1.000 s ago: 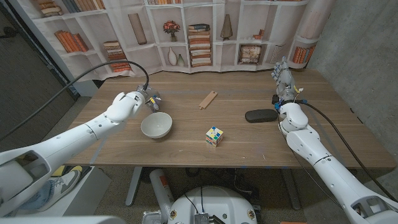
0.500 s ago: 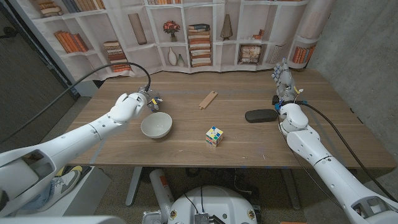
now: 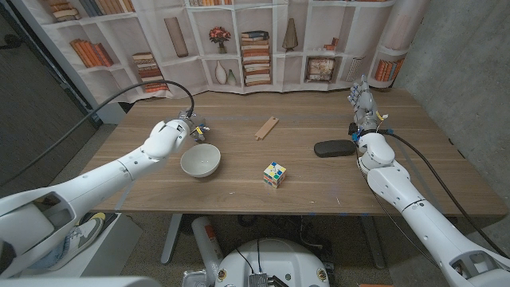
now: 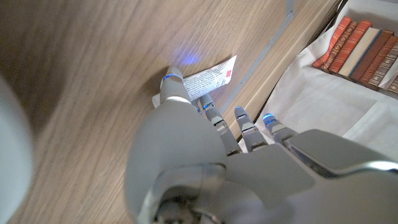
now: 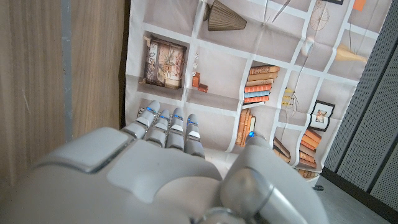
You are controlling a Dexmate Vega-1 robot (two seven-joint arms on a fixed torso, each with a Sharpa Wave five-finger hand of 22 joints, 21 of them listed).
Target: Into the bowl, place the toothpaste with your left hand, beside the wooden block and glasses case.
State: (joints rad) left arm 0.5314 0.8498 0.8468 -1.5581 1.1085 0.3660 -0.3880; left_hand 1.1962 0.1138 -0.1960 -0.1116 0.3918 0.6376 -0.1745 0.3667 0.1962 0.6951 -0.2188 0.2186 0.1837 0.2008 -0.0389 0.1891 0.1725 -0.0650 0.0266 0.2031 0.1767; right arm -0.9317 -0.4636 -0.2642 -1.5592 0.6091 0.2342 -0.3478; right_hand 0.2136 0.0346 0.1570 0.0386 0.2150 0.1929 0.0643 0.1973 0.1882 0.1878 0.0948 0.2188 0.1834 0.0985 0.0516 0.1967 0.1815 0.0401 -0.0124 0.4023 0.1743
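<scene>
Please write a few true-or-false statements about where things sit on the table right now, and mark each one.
1. The bowl is empty. True.
2. The left hand is at the toothpaste, behind the bowl. True.
3. The glasses case lies inside the bowl. False: it lies on the table near the right hand.
4. The wooden block touches the puzzle cube. False: they lie well apart.

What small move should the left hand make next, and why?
Probably close its fingers on the toothpaste. In the left wrist view the left hand is right over the tube, which lies on the table past the bowl, but a firm grip is not visible yet.
</scene>
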